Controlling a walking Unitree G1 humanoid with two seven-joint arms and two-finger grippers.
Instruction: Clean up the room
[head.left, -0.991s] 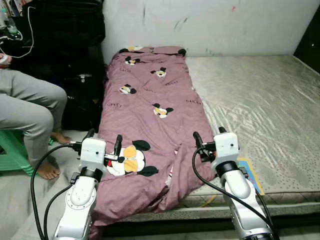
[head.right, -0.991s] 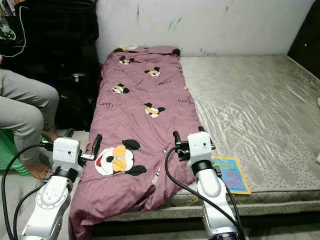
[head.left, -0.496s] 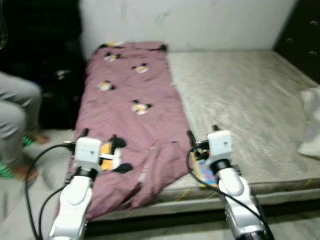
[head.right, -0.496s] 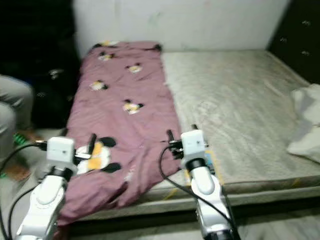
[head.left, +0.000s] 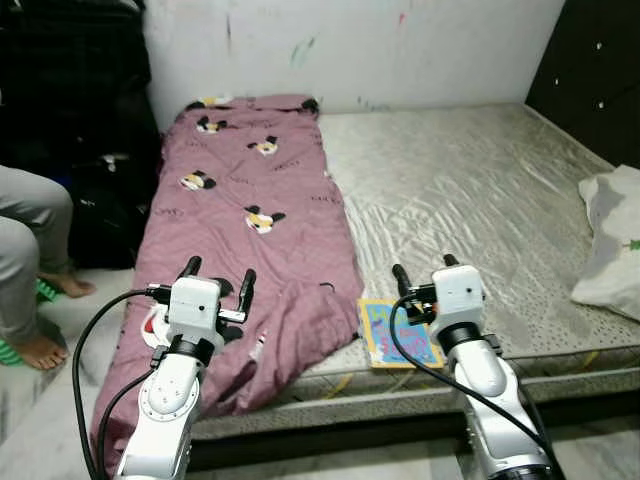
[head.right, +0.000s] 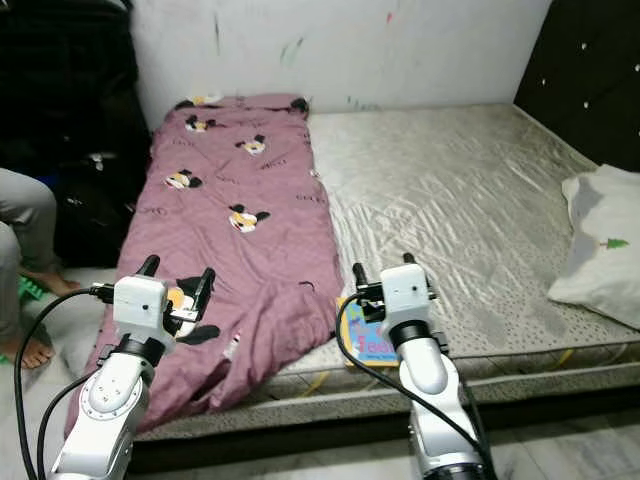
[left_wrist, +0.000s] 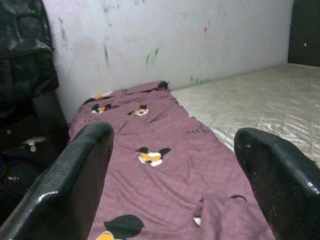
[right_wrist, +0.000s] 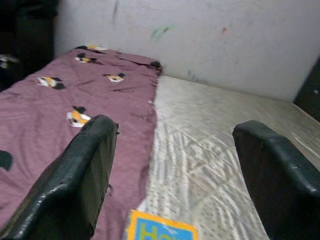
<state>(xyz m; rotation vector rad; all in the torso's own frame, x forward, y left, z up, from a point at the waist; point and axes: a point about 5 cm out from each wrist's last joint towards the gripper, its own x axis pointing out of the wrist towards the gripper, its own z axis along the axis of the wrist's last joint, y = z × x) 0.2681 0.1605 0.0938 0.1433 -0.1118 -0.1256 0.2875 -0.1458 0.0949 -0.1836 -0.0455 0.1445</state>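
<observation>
A purple blanket (head.left: 255, 215) printed with cartoon mice covers the left strip of a bare grey mattress (head.left: 480, 190); its near end is bunched and hangs over the front edge. A blue and yellow book (head.left: 398, 335) lies flat at the mattress's front edge, beside the blanket. A white pillow (head.left: 612, 240) rests at the far right. My left gripper (head.left: 219, 270) hovers open over the blanket's near end. My right gripper (head.left: 422, 266) is open well above the book, holding nothing. The right wrist view has the book's top edge (right_wrist: 160, 231) between its fingers.
A seated person's grey trouser leg (head.left: 25, 235) and bare foot (head.left: 35, 350) are on the floor to the left. Black bags (head.left: 85, 110) are piled against the wall there. A dark padded headboard (head.left: 595, 70) closes off the right side.
The camera has swung to the right: the pillow and headboard have come into view and the book shows fully. Both grippers stay open in front of me.
</observation>
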